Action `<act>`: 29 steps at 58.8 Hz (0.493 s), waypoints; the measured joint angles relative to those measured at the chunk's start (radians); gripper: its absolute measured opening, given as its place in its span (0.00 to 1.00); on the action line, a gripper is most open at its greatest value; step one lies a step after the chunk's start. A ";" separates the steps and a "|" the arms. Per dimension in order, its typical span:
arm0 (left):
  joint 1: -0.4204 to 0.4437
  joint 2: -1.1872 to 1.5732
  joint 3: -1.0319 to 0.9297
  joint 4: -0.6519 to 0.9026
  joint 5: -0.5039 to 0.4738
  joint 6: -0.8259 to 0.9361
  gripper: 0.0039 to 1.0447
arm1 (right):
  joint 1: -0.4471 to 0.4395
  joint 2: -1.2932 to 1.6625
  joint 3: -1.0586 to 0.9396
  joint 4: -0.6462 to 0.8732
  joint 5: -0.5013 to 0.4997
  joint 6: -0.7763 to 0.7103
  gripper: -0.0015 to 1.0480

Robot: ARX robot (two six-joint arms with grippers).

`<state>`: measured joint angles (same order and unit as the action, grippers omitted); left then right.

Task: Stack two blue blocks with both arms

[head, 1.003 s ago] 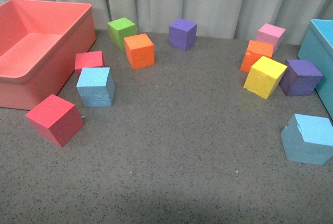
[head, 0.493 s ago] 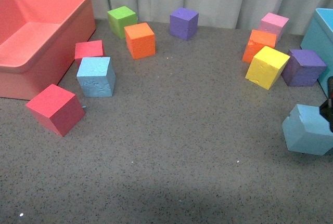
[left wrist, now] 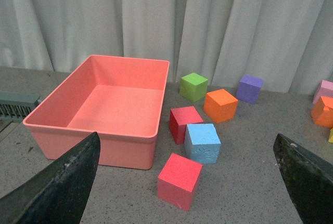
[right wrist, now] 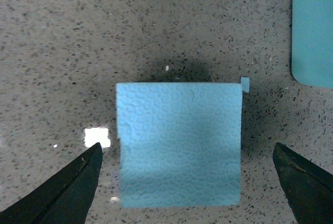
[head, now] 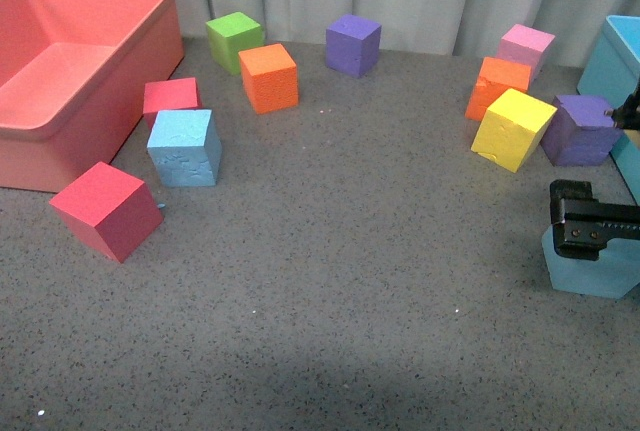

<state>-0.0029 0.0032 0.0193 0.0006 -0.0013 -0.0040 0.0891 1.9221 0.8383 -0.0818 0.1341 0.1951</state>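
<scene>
Blue block [right wrist: 179, 143] sits on speckled grey table [right wrist: 78, 37] | right gripper [right wrist: 190, 185] spread wide, fingers [right wrist: 67, 190] either side, clear of it | teal bin [right wrist: 313, 26] corner nearby

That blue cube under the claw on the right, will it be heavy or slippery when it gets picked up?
Probably light: the blue block looks like pebbly foam. That rough face should grip rather than slip. It may crumble a little, since its edge is chipped and a blue crumb lies beside it.

The right claw [head: 596, 227], over the blue block [head: 588, 277], is a matte black boxy bracket with small screw holes in its face. The fingers [left wrist: 58, 185] of the left claw [left wrist: 182, 182] are dark, scuffed, grey-speckled wedges.
</scene>
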 joint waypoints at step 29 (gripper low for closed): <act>0.000 0.000 0.000 0.000 0.000 0.000 0.94 | 0.016 0.114 0.042 0.014 -0.007 0.031 0.47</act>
<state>-0.0029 0.0032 0.0193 0.0006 -0.0017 -0.0040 0.1051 2.0365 0.8799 -0.0681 0.1268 0.2256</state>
